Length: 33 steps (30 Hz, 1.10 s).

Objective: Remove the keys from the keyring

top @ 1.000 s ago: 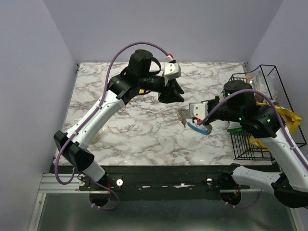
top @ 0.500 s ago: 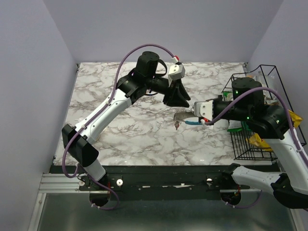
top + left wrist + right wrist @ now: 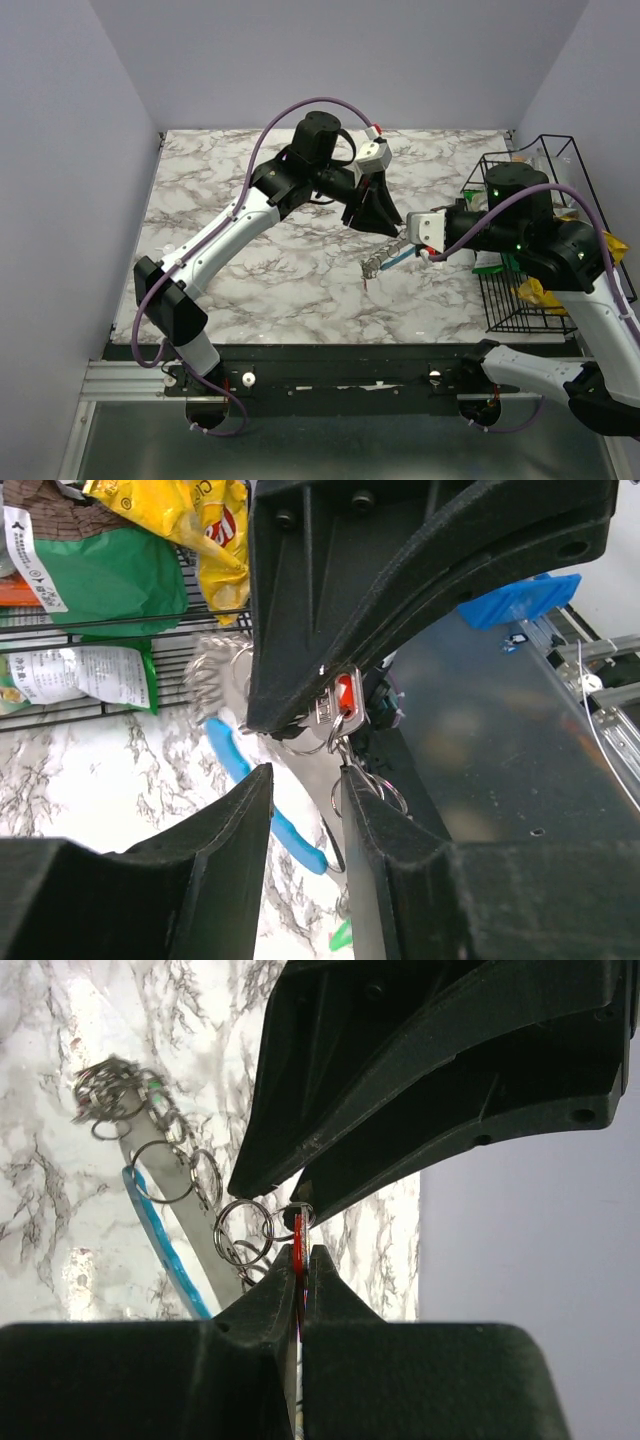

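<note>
The left pincer (image 3: pixel 392 228), spread, has reached the red key (image 3: pixel 345 692) the right pincer (image 3: pixel 300 1258) pinches; basket (image 3: pixel 505 300) holds snack bags (image 3: pixel 110 575).

Marble-patterned table (image 3: pixel 200 185) — black wire basket (image 3: pixel 505 305) at its right edge.

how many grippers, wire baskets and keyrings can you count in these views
grippers: 2 (left gripper, right gripper)
wire basket: 1
keyring: 1
total: 4
</note>
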Each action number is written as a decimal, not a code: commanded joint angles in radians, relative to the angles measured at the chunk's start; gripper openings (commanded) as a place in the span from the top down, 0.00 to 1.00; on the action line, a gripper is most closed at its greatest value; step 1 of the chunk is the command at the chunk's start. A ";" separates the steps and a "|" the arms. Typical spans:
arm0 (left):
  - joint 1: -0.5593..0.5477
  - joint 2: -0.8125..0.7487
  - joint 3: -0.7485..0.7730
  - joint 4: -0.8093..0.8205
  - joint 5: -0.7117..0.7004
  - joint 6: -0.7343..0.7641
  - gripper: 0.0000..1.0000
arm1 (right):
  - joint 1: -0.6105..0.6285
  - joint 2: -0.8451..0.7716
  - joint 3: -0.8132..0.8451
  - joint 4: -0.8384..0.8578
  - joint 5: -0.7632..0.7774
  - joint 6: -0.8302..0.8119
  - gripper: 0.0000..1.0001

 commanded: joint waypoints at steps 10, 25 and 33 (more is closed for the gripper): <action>-0.033 0.012 0.023 0.026 0.069 -0.042 0.69 | -0.008 0.000 -0.006 0.048 0.058 0.003 0.99; -0.042 0.028 0.048 0.058 0.049 -0.052 0.68 | -0.008 0.014 0.058 -0.097 -0.054 -0.060 0.99; -0.061 0.038 0.072 0.041 0.040 -0.053 0.68 | -0.006 0.019 0.044 -0.023 -0.030 -0.014 0.99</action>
